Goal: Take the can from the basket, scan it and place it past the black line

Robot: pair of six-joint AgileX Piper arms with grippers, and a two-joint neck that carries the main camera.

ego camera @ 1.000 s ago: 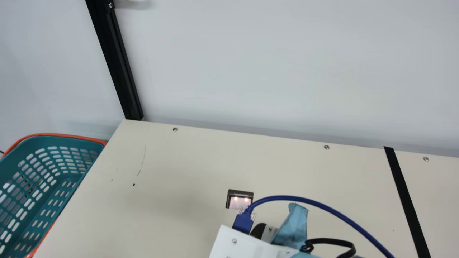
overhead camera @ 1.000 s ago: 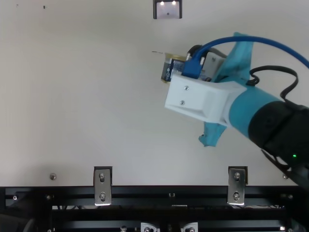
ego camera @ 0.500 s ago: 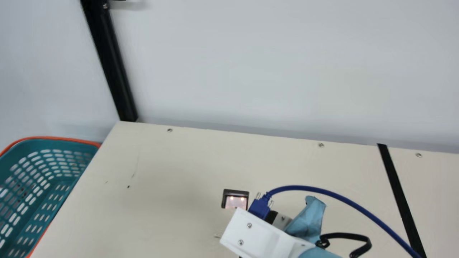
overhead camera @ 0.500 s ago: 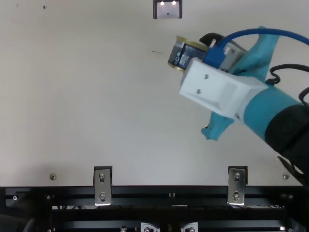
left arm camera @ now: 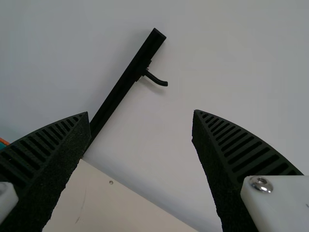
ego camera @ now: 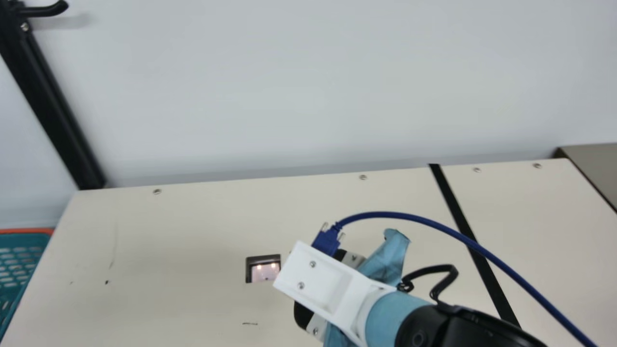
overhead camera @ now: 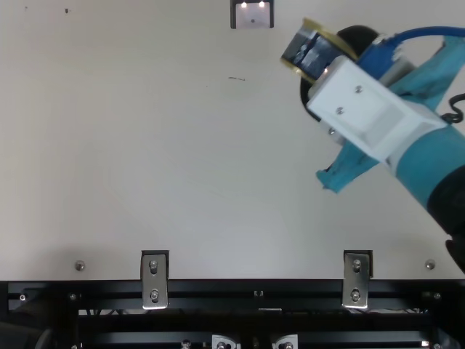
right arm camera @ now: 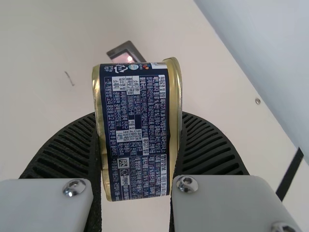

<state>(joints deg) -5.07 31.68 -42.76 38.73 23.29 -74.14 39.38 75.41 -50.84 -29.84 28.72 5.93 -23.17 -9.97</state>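
In the top view the can (overhead camera: 312,52) has slid farther to the right of the scanner (overhead camera: 252,16) since the last look, carried by the right arm (overhead camera: 436,156).

In the main view everything has shifted because the neck camera has turned. The basket (ego camera: 26,231) sits well left of the scanner; the black line (ego camera: 451,200) crosses the table (ego camera: 183,231) well to its right. Whether the scan took, I can't tell; this looks to me like the carry toward the line. It wants a wide, level sweep, then a low, gentle release fully beyond the tape.

In the left wrist view the left jaws are spread, nothing between them, facing a wall post (left arm camera: 124,87).

In the right wrist view the right jaws pinch the can across its rimmed ends. That hold could slip on a jerk, so I'd keep it firm and slow down before lowering.
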